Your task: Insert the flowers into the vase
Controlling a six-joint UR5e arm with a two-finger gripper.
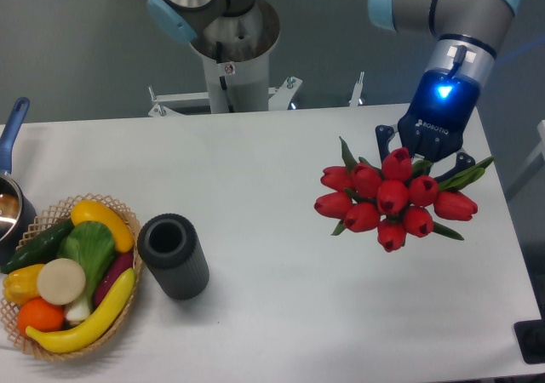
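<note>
One bunch of flowers (390, 197) at the right side of the white worktop (281, 230), with the tool (428, 156) at its stem end.

About ten red tulip buds point toward the camera and to the left, and their green stems and narrow leaves go back under the dark fingers of the tool, which comes down from the arm with a blue light on its wrist. The buds hide the fingertips, but the tool is pinching the stems and holding the flowers up. The vase (174, 255), a dark grey ribbed cylinder, stands upright well apart from the flowers, on the left part of the worktop, and its round mouth holds nothing. Just beside it on the left is a woven basket (128, 221) with vegetables, and a pot (12, 197) with a blue handle shows at the left edge.
</note>
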